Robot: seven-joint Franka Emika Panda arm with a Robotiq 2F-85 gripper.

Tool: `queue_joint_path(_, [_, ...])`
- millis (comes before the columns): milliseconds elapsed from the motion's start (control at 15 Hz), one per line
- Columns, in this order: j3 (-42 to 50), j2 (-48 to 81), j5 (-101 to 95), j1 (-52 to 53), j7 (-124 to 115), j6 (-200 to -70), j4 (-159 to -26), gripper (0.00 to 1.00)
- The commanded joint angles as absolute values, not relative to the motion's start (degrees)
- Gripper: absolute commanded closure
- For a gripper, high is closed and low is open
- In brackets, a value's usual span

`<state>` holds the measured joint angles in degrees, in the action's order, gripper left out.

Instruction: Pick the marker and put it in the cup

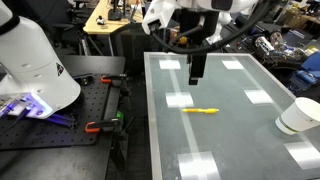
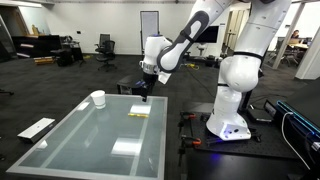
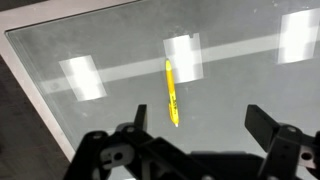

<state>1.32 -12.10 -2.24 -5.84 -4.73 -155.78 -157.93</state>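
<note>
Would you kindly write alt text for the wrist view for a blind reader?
A thin yellow marker lies flat on a glossy glass tabletop, seen from above. The open black two-finger gripper frames the marker's near end from the picture's bottom, not touching it. Pale rectangular light reflections dot the glass.

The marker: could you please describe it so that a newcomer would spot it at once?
Look at the glass table. Near its middle lies the marker, flat and well apart from the white cup. It is the only thin yellow stick there.
</note>
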Motion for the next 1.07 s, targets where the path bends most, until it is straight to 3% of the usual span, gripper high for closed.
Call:
queue_joint_path(0, [2.4, -4.5, -4.5, -6.9, -4.1, -161.9, -155.6, 0.0])
queue_joint_path(600, [5.6, 10.0, -7.7, -5.9, -3.5, -165.5, -147.5, 0.0])
queue_joint_path(1000, [5.6, 9.9, -6.3, -5.5, -3.8, -164.4, -147.7, 0.0])
